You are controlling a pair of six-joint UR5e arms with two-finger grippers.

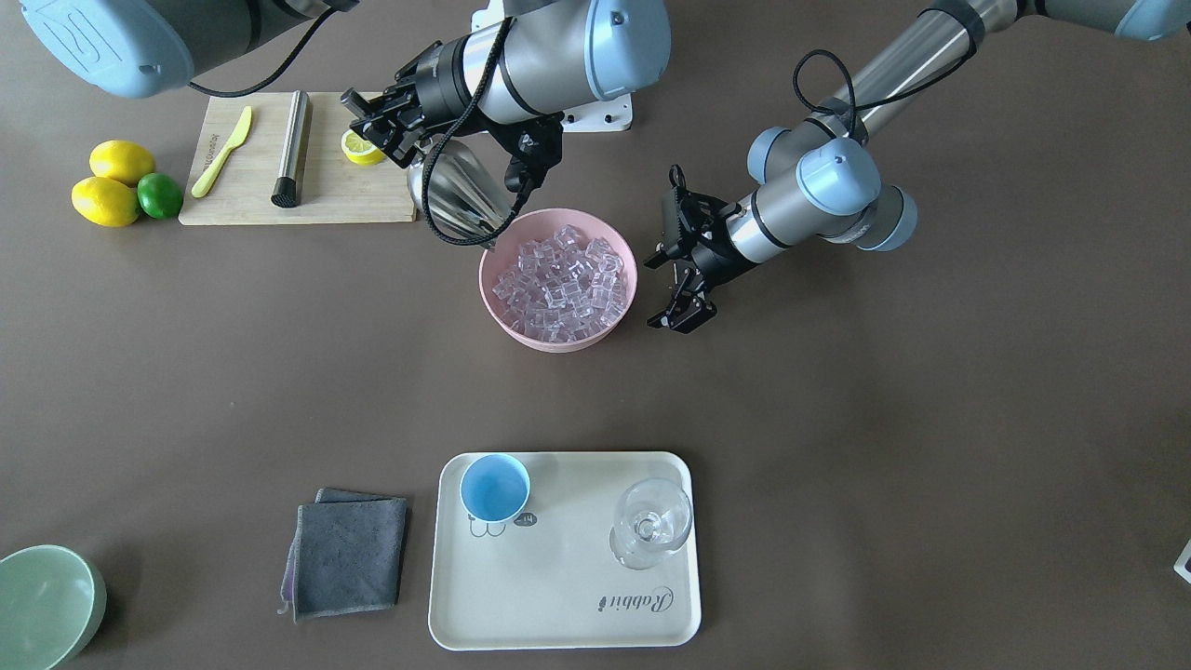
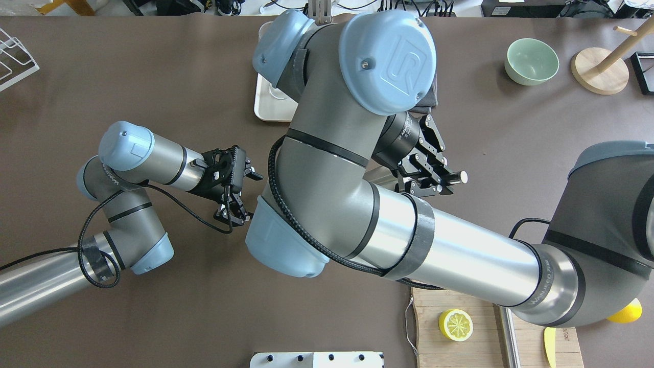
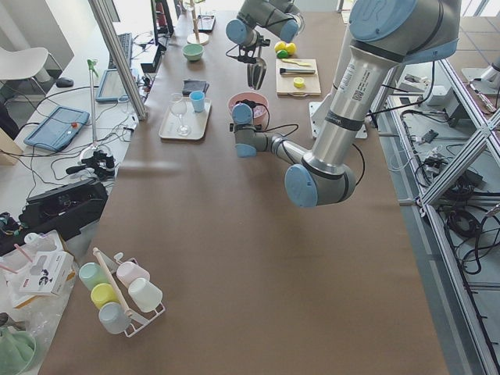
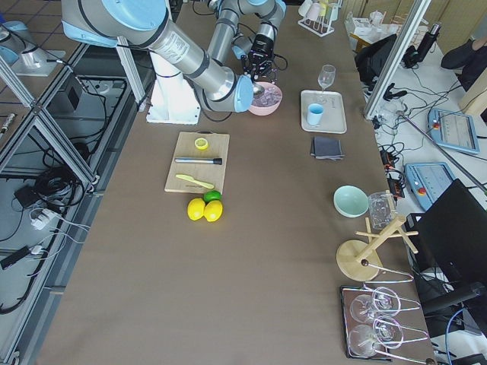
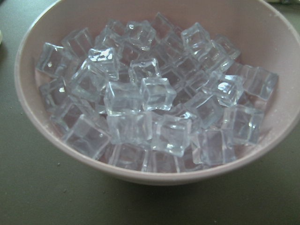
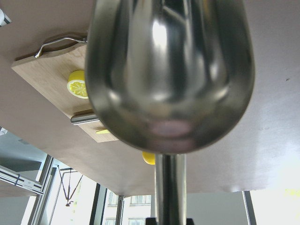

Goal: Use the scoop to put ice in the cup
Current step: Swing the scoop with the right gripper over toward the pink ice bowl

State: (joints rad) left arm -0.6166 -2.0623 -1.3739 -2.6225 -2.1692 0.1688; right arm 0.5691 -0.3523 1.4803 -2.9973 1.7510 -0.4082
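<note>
We are at the scooping step: our right gripper (image 1: 377, 128) is clamping the handle of the steel scoop (image 1: 458, 197), whose trough is tilting down just beside the rim of the pink bowl (image 1: 556, 341) of ice (image 1: 558, 277). Next, we think, the trough must dip into the cubes. Our left gripper (image 1: 666, 292) is hovering beside the bowl, 2 fingers apart, holding nothing. The light-blue cup (image 1: 494, 487) is standing well apart, on the cream tray (image 1: 558, 600).

I see clear ice (image 1: 558, 279) in a pink bowl (image 1: 558, 342), a light-blue cup (image 1: 494, 488), a shiny steel scoop (image 1: 463, 191), a cream tray (image 1: 558, 596).
</note>
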